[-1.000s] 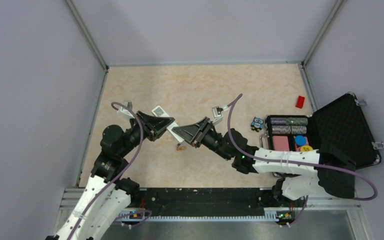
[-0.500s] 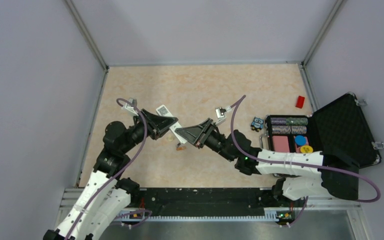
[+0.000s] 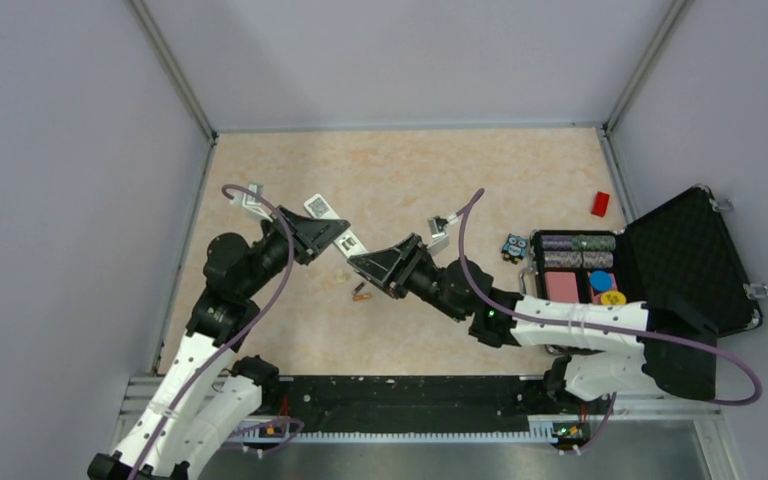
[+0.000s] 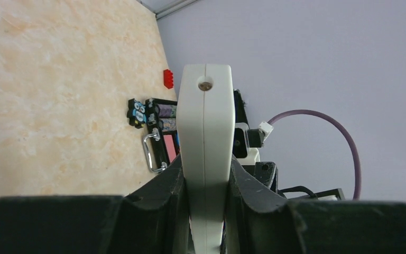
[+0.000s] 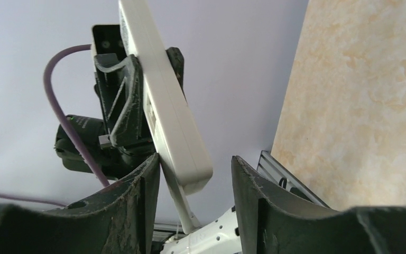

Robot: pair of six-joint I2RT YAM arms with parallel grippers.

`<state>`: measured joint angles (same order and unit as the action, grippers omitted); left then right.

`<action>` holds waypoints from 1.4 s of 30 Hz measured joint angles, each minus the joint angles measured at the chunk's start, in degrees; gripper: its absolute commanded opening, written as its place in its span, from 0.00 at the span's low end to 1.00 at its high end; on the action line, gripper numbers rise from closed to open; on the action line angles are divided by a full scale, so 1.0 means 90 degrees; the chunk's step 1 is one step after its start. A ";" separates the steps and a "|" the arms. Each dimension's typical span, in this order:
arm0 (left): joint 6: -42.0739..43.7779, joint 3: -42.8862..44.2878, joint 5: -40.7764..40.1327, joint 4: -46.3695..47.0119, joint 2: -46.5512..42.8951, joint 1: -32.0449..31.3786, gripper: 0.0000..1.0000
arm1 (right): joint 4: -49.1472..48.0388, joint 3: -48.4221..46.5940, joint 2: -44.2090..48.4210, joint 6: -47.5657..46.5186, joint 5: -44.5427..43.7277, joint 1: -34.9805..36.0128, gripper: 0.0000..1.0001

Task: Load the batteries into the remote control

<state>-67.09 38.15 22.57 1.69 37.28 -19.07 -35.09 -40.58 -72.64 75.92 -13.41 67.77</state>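
My left gripper (image 3: 336,236) is shut on the remote control (image 3: 329,222), a slim white bar held off the table with its end pointing toward the right arm. In the left wrist view the remote (image 4: 206,127) stands edge-on between the left gripper's (image 4: 206,182) fingers. My right gripper (image 3: 357,264) is open and empty, just right of the remote's end. In the right wrist view the remote (image 5: 166,114) lies by the left finger of the right gripper (image 5: 195,182), with a thin white flap hanging from its end. One small copper-orange battery (image 3: 361,293) lies on the table below the grippers. The other battery is hidden.
An open black case (image 3: 685,262) with striped chip rolls stands at the right, and shows in the left wrist view (image 4: 158,132). A small blue-black figure (image 3: 514,246) sits left of it. A red block (image 3: 600,203) lies far right. Walls enclose the beige table (image 3: 410,180).
My left gripper has kept the remote about where it was, close to the right gripper's fingers. The right gripper has stayed about where it was, now open.
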 measured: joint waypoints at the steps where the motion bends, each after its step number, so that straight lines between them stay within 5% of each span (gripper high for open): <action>1: 0.0073 0.0000 -0.0015 -0.0005 0.0034 0.0000 0.00 | 0.0005 0.0044 0.0000 0.0049 0.0007 0.0000 0.52; 13: 0.0614 0.0000 -0.0146 -0.0007 0.0221 0.0007 0.00 | 0.0248 0.0214 0.0015 0.0333 0.0138 0.0012 0.41; 23: 0.1469 0.0119 -0.0520 -0.0401 0.0219 0.0024 0.00 | 0.0945 0.0342 0.0070 0.0296 0.0255 0.0039 0.00; 34: 0.2176 0.0163 -0.1311 -0.1443 0.0168 0.0024 0.00 | 0.2278 0.0342 0.0991 -0.0238 -0.0109 -0.0066 0.00; 42: 0.2387 0.0168 -0.1326 -0.1756 0.0039 0.0024 0.00 | 0.4243 0.0355 0.1382 -0.0928 -0.0359 -0.1474 0.00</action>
<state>-45.60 39.66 10.63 -14.11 37.63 -18.85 3.09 -37.39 -60.20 67.57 -16.64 54.50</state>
